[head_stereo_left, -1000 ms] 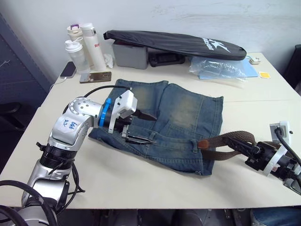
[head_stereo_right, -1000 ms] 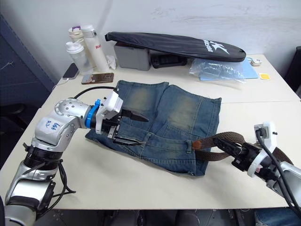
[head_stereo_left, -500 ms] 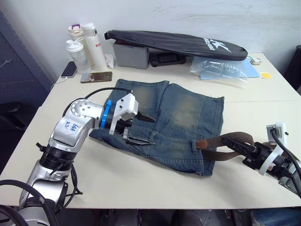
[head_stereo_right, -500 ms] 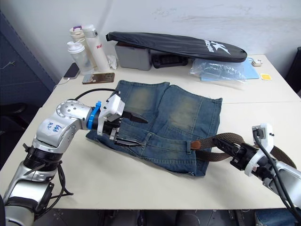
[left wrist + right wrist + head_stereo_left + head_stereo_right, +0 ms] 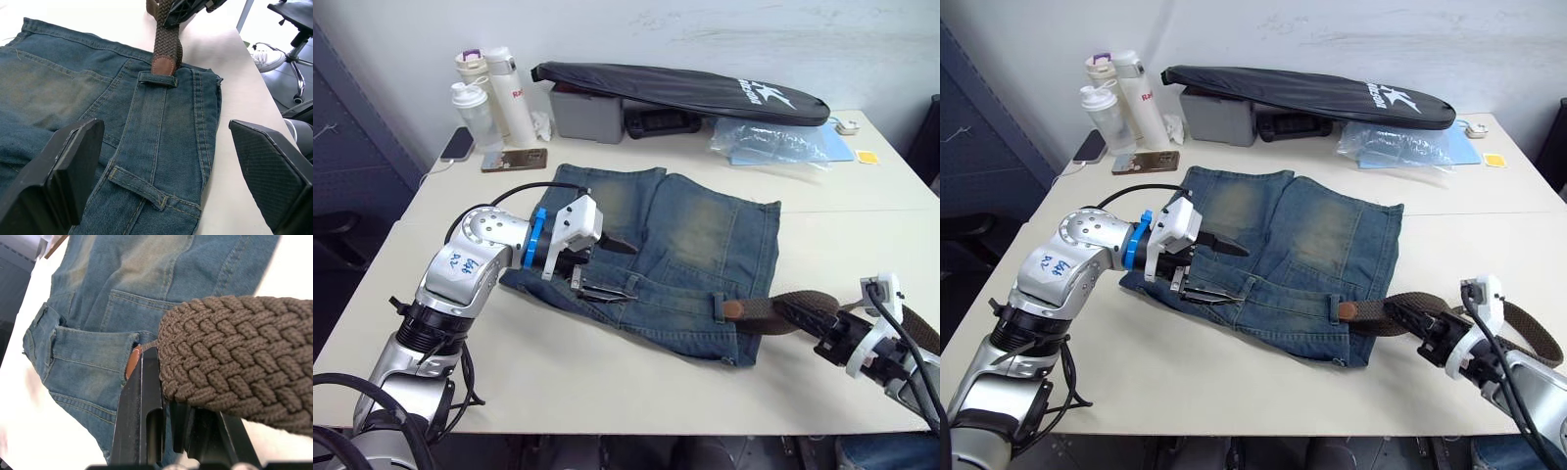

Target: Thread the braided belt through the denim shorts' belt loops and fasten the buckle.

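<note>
Cream-topped and cluttered at the back, the bench [image 5: 607, 372] carries the denim shorts [image 5: 675, 264] flat, faded with yellowish legs. Off their waistband corner, the braided belt [image 5: 1410, 311], dark brown and likely limp, is pinched in the right tool [image 5: 1430, 338]; gripping near its tan tip looks wisest. The left tool [image 5: 607, 266] hovers apart over the waistband.

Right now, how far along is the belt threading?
Barely begun. Done: the braided belt has its tan tip at the first belt loop. In hand: the right tool grips the belt beside the denim shorts; the left tool hovers open over the waistband. Left: the remaining loops and fastening.
</note>
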You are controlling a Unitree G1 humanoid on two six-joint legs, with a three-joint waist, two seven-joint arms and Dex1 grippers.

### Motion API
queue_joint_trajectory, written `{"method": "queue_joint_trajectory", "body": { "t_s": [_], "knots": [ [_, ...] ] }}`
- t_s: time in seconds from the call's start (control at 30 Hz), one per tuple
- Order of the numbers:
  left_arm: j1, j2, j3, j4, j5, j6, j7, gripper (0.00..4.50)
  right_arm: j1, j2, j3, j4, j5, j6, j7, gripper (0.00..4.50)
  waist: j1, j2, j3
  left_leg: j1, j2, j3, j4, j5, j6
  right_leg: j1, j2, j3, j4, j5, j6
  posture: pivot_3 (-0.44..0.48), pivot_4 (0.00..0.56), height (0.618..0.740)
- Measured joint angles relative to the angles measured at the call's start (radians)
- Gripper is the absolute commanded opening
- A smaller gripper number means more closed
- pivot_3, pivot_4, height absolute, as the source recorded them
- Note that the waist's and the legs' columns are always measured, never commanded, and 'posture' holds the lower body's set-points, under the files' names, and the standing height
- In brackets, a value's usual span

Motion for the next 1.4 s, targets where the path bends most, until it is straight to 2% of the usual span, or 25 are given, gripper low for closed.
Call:
{"method": "queue_joint_trajectory", "body": {
  "t_s": [0.17,0.37,0.8,1.2,1.27,1.3,1.4],
  "knots": [
    [0.001,-0.001,-0.006,-0.006,0.001,-0.004,0.003,4.48,-0.019,0.003,0.001,0.0,0.008,0.001,-0.017,0.0,0.0,0.0,0.0,0.0,0.0,0.0,0.0,0.0,0.0,0.0,0.0,0.0,0.0,0.0,0.0,0.0,0.15,0.622],
    [0.0,-0.003,-0.011,-0.01,0.002,-0.005,0.005,4.48,-0.09,0.087,0.082,-0.002,-0.003,-0.011,-0.05,0.0,-0.001,0.0,0.0,0.0,0.0,-0.001,0.0,0.0,0.0,0.0,0.0,0.001,0.001,0.0,0.0,0.0,0.15,0.622],
    [0.0,-0.04,-0.089,-0.033,0.039,0.035,0.05,4.48,-0.23,0.294,0.274,-0.002,-0.157,-0.053,-0.119,0.0,-0.01,0.0,0.0,0.0,0.0,-0.003,0.0,0.0,0.0,-0.003,0.0,0.002,0.003,0.0,0.0,0.0,0.15,0.622],
    [-0.001,-0.065,-0.09,-0.032,0.056,0.035,0.067,4.48,-0.244,0.416,0.378,0.0,-0.332,-0.055,-0.142,0.0,-0.028,0.0,-0.001,0.0,0.0,-0.005,0.001,0.0,0.0,-0.004,-0.001,0.003,0.006,-0.001,-0.002,0.0,0.15,0.622],
    [-0.001,-0.066,-0.09,-0.032,0.059,0.035,0.067,4.5,-0.246,0.421,0.375,0.0,-0.348,-0.055,-0.139,0.83,-0.027,-0.001,-0.002,0.001,0.0,-0.005,0.001,0.0,0.0,-0.004,0.0,0.003,0.007,-0.001,-0.002,0.0,0.15,0.622],
    [-0.001,-0.066,-0.09,-0.032,0.06,0.035,0.067,4.5,-0.246,0.422,0.373,0.0,-0.349,-0.055,-0.137,1.08,-0.027,-0.001,-0.002,0.002,0.0,-0.005,0.001,0.0,0.0,-0.004,0.0,0.003,0.007,-0.001,-0.002,0.0,0.15,0.622],
    [-0.001,-0.068,-0.09,-0.031,0.066,0.033,0.067,4.5,-0.242,0.422,0.355,-0.008,-0.331,-0.05,-0.119,2.46,-0.026,-0.001,-0.004,0.001,0.0,-0.005,0.001,0.0,-0.001,-0.005,0.0,0.003,0.007,-0.001,-0.002,0.0,0.15,0.622]
  ]
}}
